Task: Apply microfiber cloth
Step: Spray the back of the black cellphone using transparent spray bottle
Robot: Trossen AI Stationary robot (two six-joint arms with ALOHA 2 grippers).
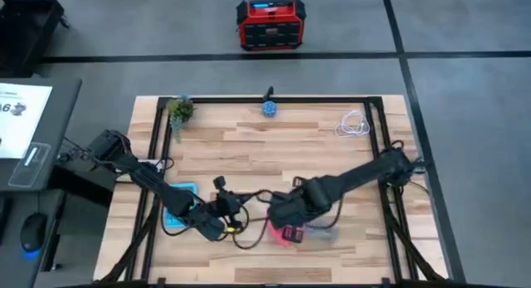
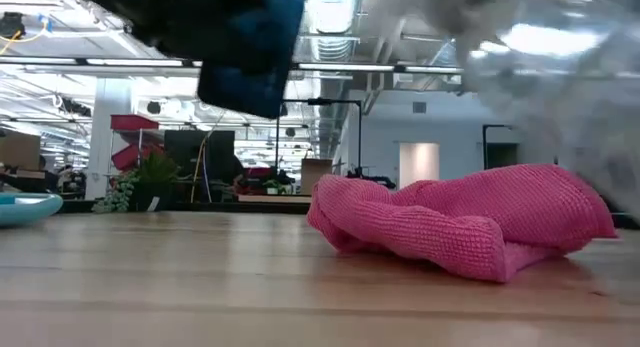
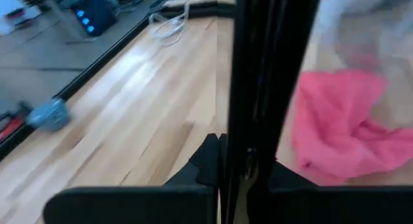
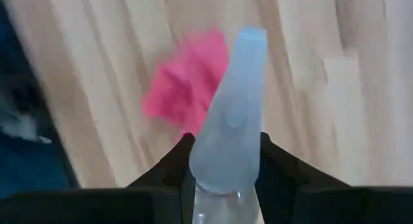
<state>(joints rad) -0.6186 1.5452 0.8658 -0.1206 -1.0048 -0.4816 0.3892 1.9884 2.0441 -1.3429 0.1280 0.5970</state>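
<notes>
The pink-red microfiber cloth lies crumpled on the wooden table near the front middle, resting on its folds; no gripper touches it. My left gripper is shut on a thin black phone and stands just left of the cloth. My right gripper is shut on a translucent bottle and hovers over the cloth. In the low view the bottle shows blurred above the cloth. My left gripper pinches the black phone between its two fingers near its lower end. The phone stands on edge and rises past the fingers, seen edge-on. Whether it touches the table I cannot tell. My right gripper pinches the translucent bottle between its two fingers across its wider part. The narrower end points away from the wrist, toward the table, above the cloth. The bottle is lifted clear.
A light blue calculator lies under the left arm at the front left. At the far edge stand a small plant, a blue object and a white cable. A black frame rims the table.
</notes>
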